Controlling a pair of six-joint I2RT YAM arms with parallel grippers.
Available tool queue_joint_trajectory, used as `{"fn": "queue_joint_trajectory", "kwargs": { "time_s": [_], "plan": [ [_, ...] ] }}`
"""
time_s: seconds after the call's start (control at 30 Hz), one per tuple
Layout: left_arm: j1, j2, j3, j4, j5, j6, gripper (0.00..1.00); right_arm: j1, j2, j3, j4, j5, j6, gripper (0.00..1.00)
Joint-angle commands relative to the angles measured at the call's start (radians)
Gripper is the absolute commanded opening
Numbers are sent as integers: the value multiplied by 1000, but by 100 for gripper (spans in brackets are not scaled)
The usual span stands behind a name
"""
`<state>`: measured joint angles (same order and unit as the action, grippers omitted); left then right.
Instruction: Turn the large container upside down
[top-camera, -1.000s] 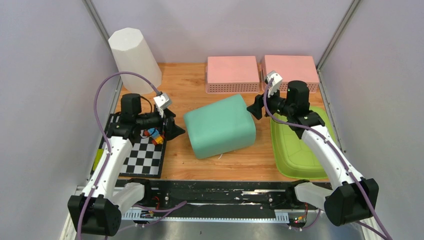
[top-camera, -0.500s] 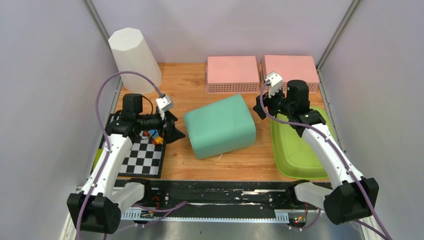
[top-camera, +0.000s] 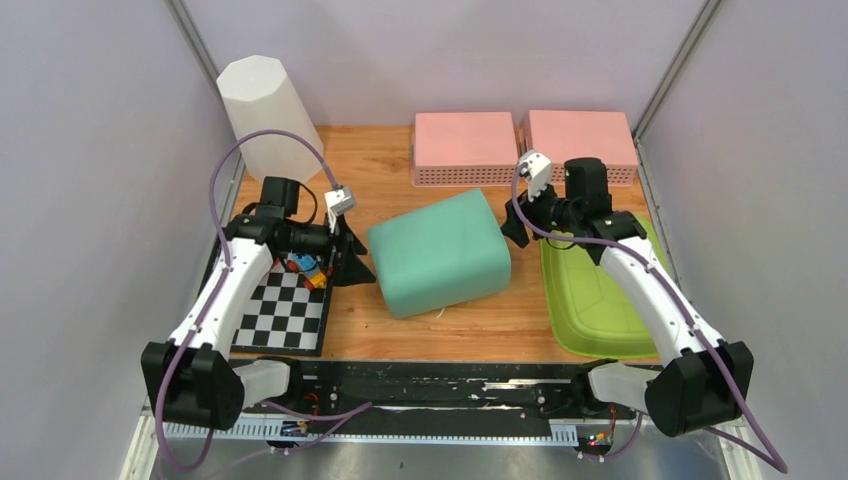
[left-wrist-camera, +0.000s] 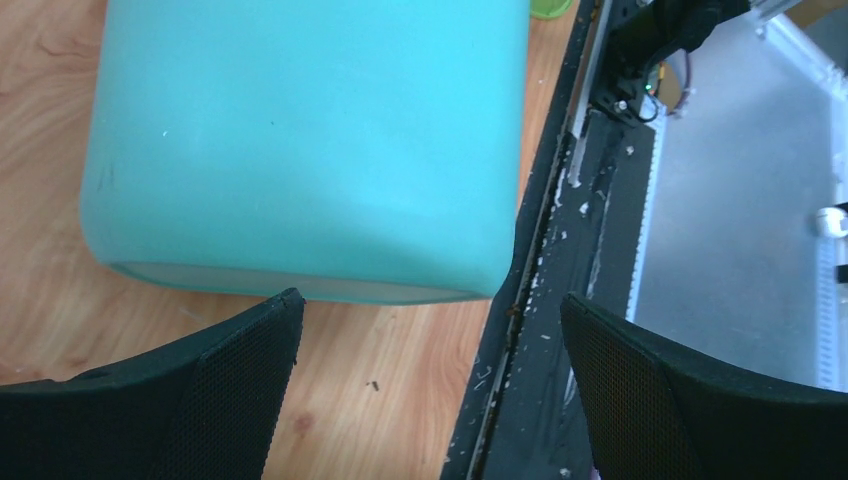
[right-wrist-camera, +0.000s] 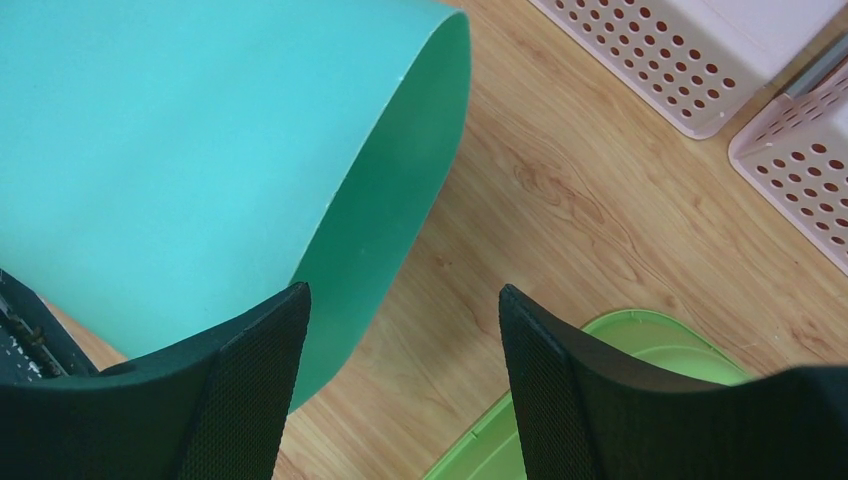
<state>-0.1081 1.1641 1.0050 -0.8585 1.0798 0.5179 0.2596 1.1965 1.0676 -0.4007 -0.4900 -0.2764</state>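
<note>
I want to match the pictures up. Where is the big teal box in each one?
Top external: the box lies in the middle of the picture.
Left wrist: the box fills the top left.
Right wrist: the box fills the left side.
Shared landmark: the wooden table, seen under the box in all three.

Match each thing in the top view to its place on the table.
Things:
1. teal container
2. green tray
3. white bin
4. checkerboard mat

Places:
A. right side
B. far left corner
C. near left
D. centre

Pairs: 1-D, 2-A, 3-B, 4-C
</note>
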Motion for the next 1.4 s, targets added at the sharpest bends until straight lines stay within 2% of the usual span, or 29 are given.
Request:
{"fn": "queue_joint_trajectory", "kwargs": {
  "time_s": [0.0, 0.33, 0.6, 0.77, 0.97, 1.17, 1.37],
  "plan": [
    [-5, 57, 43, -14, 83, -81, 100, 27, -17, -18, -44, -35, -38, 72],
    [-45, 70, 21, 109, 19, -196, 100, 103, 24, -34, -48, -42, -70, 72],
    [-47, 36, -22, 446, -78, -460, 100, 184, 79, -10, -47, 23, -77, 72],
    [-48, 79, -11, 561, -109, -524, 100, 213, 136, 41, -46, 59, -58, 71],
    [-48, 125, -13, 582, -124, -537, 100, 219, 161, 85, -60, 83, -53, 71],
    [-48, 82, -42, 581, -176, -525, 100, 214, 94, 83, -94, 152, -83, 75],
    [-48, 53, -72, 609, -229, -550, 100, 154, 62, 110, -191, 154, -87, 77]
  ]
}}
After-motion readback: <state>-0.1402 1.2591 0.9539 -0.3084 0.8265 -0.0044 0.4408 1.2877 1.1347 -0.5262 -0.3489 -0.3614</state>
